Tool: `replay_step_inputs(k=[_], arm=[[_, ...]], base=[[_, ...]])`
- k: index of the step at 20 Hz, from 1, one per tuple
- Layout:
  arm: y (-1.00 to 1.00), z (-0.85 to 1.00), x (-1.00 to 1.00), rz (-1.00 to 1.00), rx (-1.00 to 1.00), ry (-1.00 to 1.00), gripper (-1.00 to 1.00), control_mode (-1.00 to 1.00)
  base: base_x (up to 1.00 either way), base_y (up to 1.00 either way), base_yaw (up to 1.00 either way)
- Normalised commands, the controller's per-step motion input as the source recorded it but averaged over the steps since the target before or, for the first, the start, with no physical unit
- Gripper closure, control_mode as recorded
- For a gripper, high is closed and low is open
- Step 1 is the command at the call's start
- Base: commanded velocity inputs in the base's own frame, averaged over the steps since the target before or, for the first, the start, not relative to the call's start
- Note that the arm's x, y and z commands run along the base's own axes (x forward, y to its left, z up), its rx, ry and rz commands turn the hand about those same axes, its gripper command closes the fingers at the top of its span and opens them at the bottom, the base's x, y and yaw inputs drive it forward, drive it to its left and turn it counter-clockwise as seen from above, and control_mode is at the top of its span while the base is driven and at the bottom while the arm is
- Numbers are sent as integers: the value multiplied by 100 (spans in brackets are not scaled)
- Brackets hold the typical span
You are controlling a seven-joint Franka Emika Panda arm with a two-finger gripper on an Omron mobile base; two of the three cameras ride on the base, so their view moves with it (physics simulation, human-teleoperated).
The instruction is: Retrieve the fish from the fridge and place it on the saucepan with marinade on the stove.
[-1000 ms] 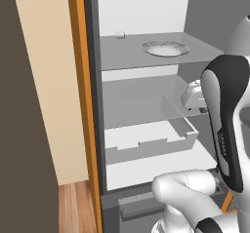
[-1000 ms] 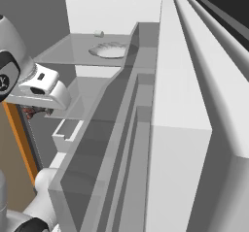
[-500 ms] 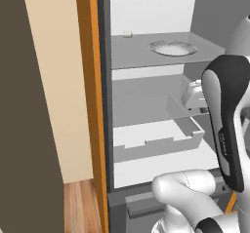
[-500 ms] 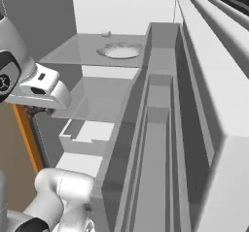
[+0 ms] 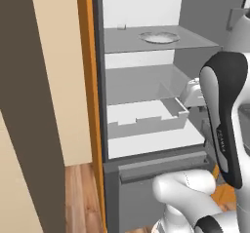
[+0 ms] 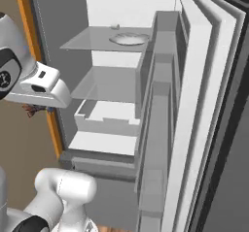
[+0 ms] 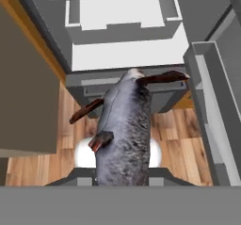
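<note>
While the tall grey steel fridge (image 5: 146,95) stands wide open with its white interior and grey shelves on show, the small dark grey-black fish (image 7: 123,130) is clear of them, clamped in the two-finger gripper (image 7: 121,174) and hanging over the wooden floor in front of the fridge's lower edge. In the hand view its long axis runs straight out along the gripper, head toward the fridge's bottom, reddish-brown fins splayed to both sides. Moving right, the shallow pale round plate (image 5: 158,37) sits bare near the middle of the top shelf. From the right base view, the white hand (image 6: 41,83) hovers just outside the fridge's left wall, with the door shelves (image 6: 160,109) well apart on its right. Stove and saucepan lie somewhere off-frame, so I'd judge a turn away comes next.
</note>
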Motion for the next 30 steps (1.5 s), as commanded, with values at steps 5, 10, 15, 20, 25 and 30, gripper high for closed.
replay_step_inputs(k=[5, 10, 15, 20, 25, 30], arm=[[0, 0, 0, 0, 0, 0, 100, 100], [0, 0, 0, 0, 0, 0, 100, 100], [0, 0, 0, 0, 0, 0, 100, 100], [0, 0, 0, 0, 0, 0, 100, 100], [0, 0, 0, 0, 0, 0, 100, 100], [0, 0, 0, 0, 0, 0, 100, 100]], base=[[-100, 15, -6], [-82, 65, -19], [-83, 55, -57], [-60, 1, -95], [-57, 0, -97], [-58, 0, -93]])
